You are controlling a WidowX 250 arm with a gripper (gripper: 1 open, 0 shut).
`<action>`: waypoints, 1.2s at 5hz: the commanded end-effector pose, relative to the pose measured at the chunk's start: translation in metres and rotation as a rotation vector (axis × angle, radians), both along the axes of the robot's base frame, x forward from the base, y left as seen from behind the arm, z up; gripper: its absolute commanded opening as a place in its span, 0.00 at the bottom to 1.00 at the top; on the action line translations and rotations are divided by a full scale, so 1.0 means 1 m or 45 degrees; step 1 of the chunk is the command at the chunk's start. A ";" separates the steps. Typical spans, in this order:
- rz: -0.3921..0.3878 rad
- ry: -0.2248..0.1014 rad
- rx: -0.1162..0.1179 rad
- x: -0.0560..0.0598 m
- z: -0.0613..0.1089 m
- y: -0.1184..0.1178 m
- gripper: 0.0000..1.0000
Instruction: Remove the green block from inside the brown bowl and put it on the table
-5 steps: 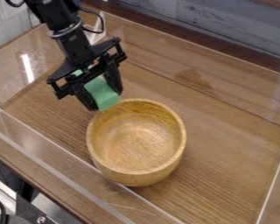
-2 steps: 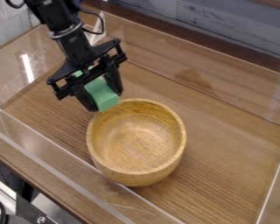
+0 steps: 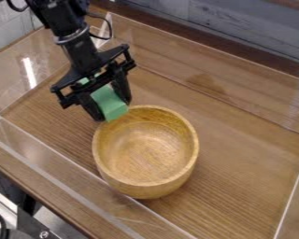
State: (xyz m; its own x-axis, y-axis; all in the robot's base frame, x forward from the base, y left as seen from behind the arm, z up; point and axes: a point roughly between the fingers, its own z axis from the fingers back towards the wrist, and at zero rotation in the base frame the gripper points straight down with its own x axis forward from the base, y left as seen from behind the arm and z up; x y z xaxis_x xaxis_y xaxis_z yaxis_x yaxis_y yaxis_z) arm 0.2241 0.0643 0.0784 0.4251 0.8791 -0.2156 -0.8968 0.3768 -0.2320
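green block (image 3: pixel 109 103) clamped between closed fingers (image 3: pixel 100 97) | held up, outside brown bowl (image 3: pixel 146 151), just beyond its far-left rim | long axis steeply tilted, lower end toward rim | bare worktop (image 3: pixel 227 89) lies below and left of block; appears not yet set down

A single camera stands off one corner of the table (image 3: pixel 239 103), raised and looking down at close range, the arm entering from the upper left of the frame, acrylic walls (image 3: pixel 64 177) crossing the lower left.
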 end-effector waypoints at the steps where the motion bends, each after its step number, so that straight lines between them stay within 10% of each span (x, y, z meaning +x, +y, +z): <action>1: -0.021 -0.058 0.042 0.013 0.010 0.005 1.00; 6: -0.158 -0.040 0.072 0.038 0.014 -0.015 1.00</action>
